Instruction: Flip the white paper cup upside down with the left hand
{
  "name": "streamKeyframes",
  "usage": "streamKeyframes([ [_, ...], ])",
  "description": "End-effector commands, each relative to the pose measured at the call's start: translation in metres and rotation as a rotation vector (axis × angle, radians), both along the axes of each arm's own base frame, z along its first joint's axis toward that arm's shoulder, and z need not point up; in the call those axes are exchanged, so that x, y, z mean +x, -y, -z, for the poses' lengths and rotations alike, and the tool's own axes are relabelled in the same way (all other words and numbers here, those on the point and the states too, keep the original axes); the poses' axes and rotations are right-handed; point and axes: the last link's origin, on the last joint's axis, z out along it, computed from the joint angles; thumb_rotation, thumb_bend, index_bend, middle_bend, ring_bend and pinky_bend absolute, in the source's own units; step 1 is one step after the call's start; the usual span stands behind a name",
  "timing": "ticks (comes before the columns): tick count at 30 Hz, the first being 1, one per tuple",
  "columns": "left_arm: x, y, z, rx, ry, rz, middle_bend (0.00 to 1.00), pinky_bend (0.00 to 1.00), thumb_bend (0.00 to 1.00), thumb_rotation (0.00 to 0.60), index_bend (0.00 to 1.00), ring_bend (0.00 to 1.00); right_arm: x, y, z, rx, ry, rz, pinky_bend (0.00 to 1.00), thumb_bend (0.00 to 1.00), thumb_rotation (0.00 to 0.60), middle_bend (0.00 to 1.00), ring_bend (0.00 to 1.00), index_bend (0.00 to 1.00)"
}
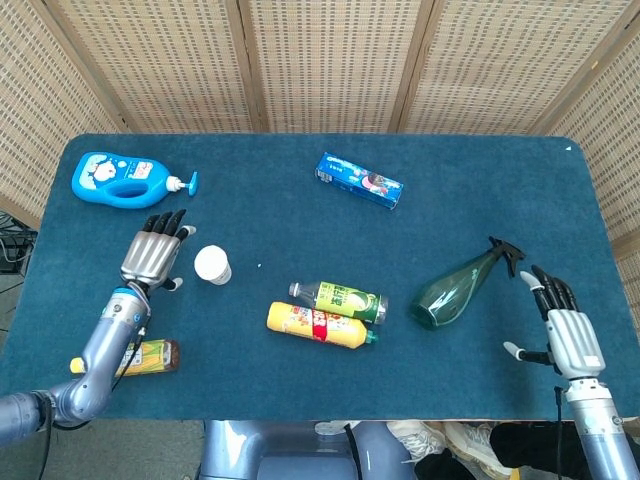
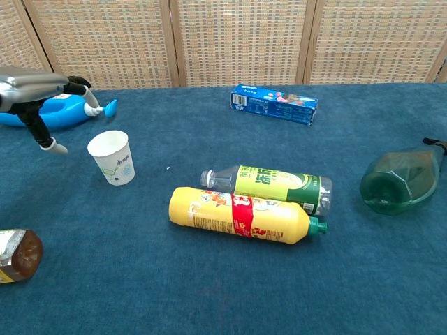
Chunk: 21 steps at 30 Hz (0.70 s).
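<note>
The white paper cup (image 1: pixel 212 265) (image 2: pixel 112 158) stands upright, mouth up, on the blue table left of centre. My left hand (image 1: pixel 154 256) (image 2: pixel 36 93) hovers just to the cup's left, fingers spread and holding nothing, a small gap apart from it. My right hand (image 1: pixel 565 334) stays open near the table's front right corner, beside the green bottle; the chest view does not show it.
A yellow bottle (image 1: pixel 318 324) and a clear green-labelled bottle (image 1: pixel 340 300) lie side by side right of the cup. A blue dispenser bottle (image 1: pixel 125 179) lies at the back left, a blue box (image 1: pixel 359 180) at the back, a green glass bottle (image 1: pixel 458 289) on the right, a corn-labelled bottle (image 1: pixel 148 355) under my left forearm.
</note>
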Motion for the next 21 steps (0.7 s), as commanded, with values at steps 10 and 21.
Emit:
streamKeyframes([
  [10, 0.017, -0.013, 0.03, -0.057, -0.04, -0.005, 0.0, 0.08, 0.21, 0.6, 0.15, 0.0, -0.004, 0.002, -0.003, 0.002, 0.021, 0.018, 0.0, 0.11, 0.6, 0.0, 0.0, 0.0],
  [21, 0.027, -0.017, 0.049, -0.091, -0.055, -0.001, 0.0, 0.08, 0.21, 0.6, 0.18, 0.0, -0.005, 0.003, -0.004, 0.002, 0.035, 0.024, 0.0, 0.11, 0.6, 0.0, 0.0, 0.0],
])
